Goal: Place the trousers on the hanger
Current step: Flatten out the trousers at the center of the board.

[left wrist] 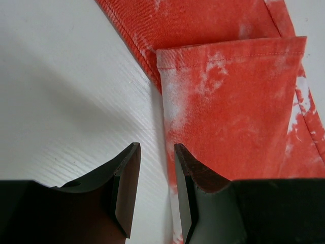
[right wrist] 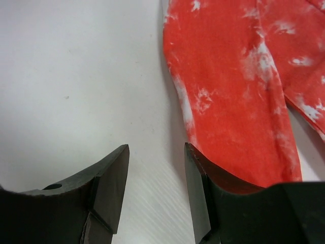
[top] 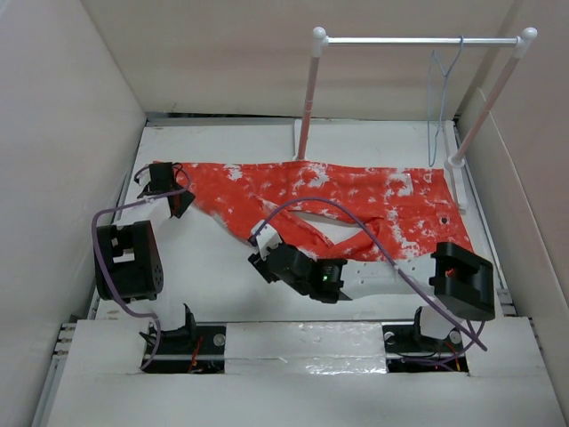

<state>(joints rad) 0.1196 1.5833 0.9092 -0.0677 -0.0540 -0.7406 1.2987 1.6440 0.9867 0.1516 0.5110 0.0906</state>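
With the trousers (top: pixel 356 200) lying flat in front of the rail (top: pixel 418 40) that carries the hanger (top: pixel 442 98), the left gripper (left wrist: pixel 156 150) and right gripper (right wrist: pixel 155 152), both spread and empty, seem poised to pinch the leg edges next.

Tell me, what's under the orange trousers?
The trousers lie spread on the white table, which shows around them. In the left wrist view one leg's hem lies over the other leg. Anything else beneath the cloth is hidden.
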